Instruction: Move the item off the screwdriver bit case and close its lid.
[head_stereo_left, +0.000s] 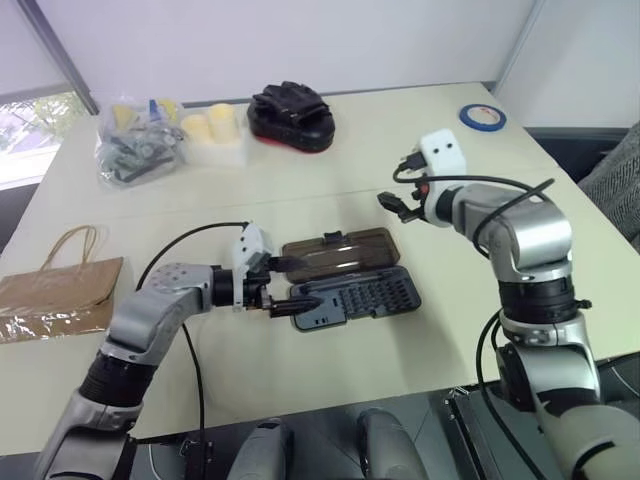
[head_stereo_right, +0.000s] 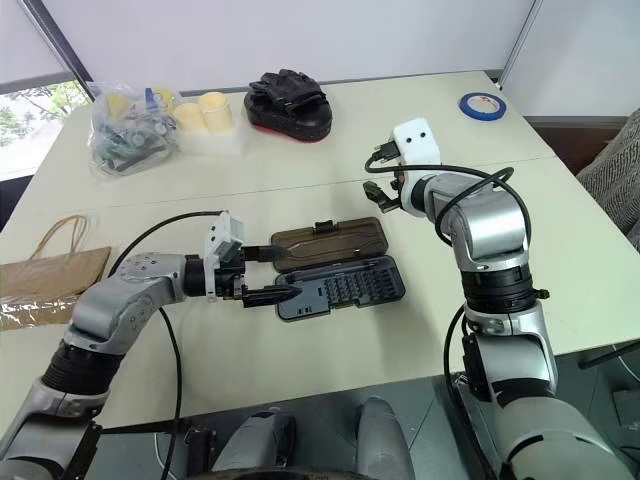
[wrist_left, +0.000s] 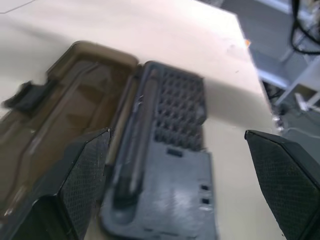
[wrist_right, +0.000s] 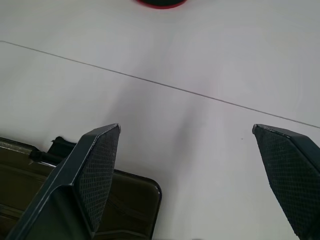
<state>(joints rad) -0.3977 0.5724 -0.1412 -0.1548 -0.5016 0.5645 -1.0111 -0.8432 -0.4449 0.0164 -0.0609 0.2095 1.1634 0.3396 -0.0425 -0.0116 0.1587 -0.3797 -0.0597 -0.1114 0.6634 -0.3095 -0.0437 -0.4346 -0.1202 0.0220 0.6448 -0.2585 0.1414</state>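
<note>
The brown paper bag (head_stereo_left: 60, 285) lay at the table's left edge, well clear of the bit case (head_stereo_left: 355, 298). Its lid (head_stereo_left: 340, 249) still lay flat open on the far side. Both the left gripper (head_stereo_left: 279, 285), at the case's left end, and the raised right gripper (head_stereo_left: 400, 204) were spread and empty.

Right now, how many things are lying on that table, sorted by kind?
Brown kraft paper bags: 1
Clear plastic bags of small parts: 1
Pale yellow cups: 2
Black glove-like pads with red edge: 1
Blue tape rolls: 1
Dark grey plastic bit cases, smoky brown lid open: 1
Total: 7
</note>
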